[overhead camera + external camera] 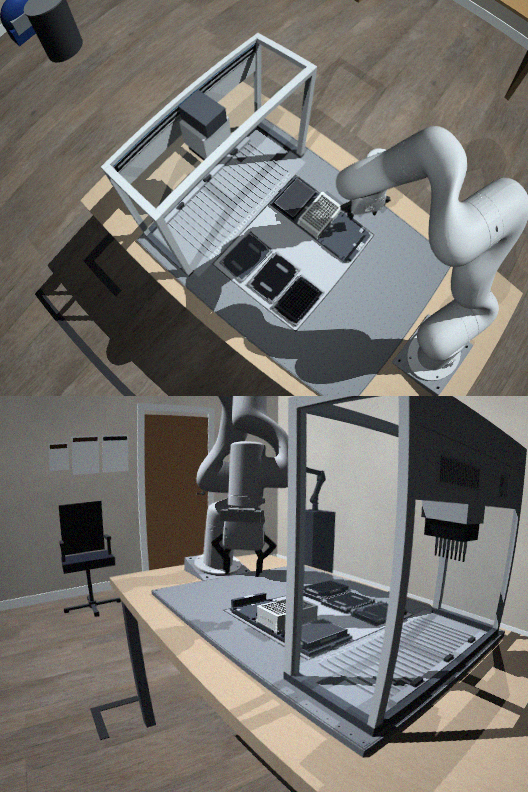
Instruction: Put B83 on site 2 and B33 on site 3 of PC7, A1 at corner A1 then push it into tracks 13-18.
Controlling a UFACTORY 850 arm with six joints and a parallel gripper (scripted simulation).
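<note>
Pincer [243, 565] wide, above PC7's [350, 239] handle edge.

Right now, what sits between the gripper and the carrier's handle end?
Nothing: in the exterior view the open, empty gripper hangs above the grey deck, with only air between it and the handle end of carrier PC7.

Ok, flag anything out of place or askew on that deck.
The carrier lies straight on the apron, squared to the rails. It carries a deep-well block mid-carrier and a flat plate at its rail end. Nothing looks spilled or damaged. The gripper hangs above, jaws open and holding nothing.
</note>
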